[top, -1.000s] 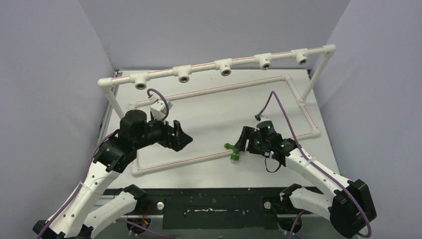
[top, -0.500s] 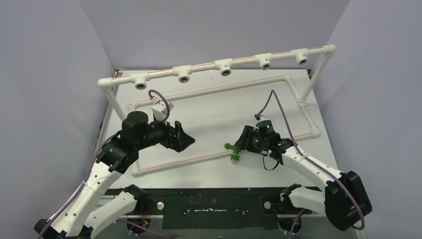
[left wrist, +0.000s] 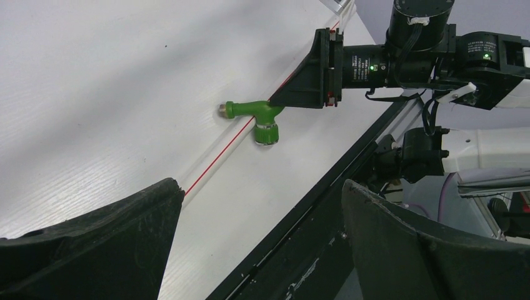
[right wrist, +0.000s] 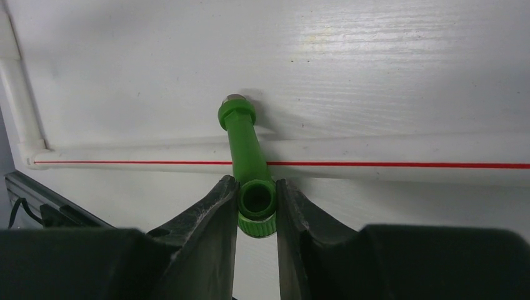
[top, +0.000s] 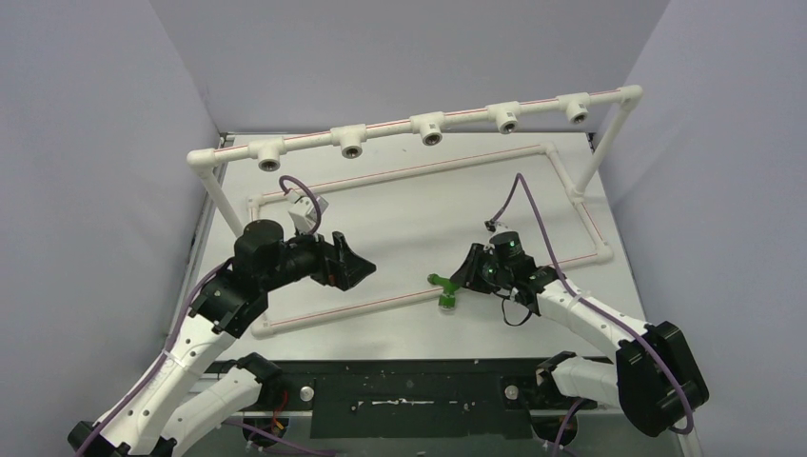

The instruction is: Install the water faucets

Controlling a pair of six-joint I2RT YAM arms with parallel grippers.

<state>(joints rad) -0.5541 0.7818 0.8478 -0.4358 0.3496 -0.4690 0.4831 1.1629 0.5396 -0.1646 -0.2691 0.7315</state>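
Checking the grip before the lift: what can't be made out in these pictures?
1. Handle of the faucet: hidden between the fingers of the right gripper, every view.
2. Threads in the pipe sockets: too small, top view.
3. Underside of the faucet: hidden by its own body, every view.

Faucet (top: 442, 288) over the near frame pipe (top: 362, 307), in the jaws of the right gripper (top: 459, 283)

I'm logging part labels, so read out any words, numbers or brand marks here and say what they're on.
None legible.
White print on the right arm's black wrist housing: too small and blurred to read.
White print on the joint behind it: also unreadable.
The green faucet and white pipe show no lettering, only the pipe's red line.
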